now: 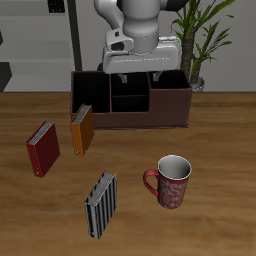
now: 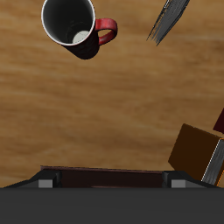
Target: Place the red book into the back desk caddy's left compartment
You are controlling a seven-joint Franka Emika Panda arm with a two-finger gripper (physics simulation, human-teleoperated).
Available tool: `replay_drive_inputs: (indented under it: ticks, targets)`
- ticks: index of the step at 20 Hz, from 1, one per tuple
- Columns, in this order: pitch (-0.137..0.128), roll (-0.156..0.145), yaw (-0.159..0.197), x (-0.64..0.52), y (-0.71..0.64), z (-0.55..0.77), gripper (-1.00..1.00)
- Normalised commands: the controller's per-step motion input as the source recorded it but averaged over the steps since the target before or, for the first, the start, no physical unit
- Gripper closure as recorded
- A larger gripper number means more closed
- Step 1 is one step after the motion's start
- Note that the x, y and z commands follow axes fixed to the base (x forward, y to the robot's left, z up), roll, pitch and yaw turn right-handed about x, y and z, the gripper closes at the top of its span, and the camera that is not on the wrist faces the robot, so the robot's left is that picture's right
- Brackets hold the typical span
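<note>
My gripper [image 1: 137,76]: above the caddy [image 1: 130,100], holding nothing; its jaws stand apart. Red book [image 1: 43,148]: on the table [image 1: 210,135], nearer the front edge than the caddy, apart from it. Orange-brown book [image 1: 83,129]: between red book and caddy. Striped book [image 1: 100,205] and mug [image 1: 170,181]: nearer the front edge

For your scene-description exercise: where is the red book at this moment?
In the exterior view, the red book stands on the table in front of the back desk caddy, beside the orange-brown book and slightly nearer the table's front edge.
</note>
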Motion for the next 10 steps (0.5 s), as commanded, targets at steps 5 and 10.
replay_drive_inputs:
  ticks: [5, 10]
  targets:
    - [-0.007, -0.003, 0.025, 0.11, -0.12, 0.00, -1.00]
    - [-0.013, -0.017, 0.004, 0.30, -0.42, 0.00, -1.00]
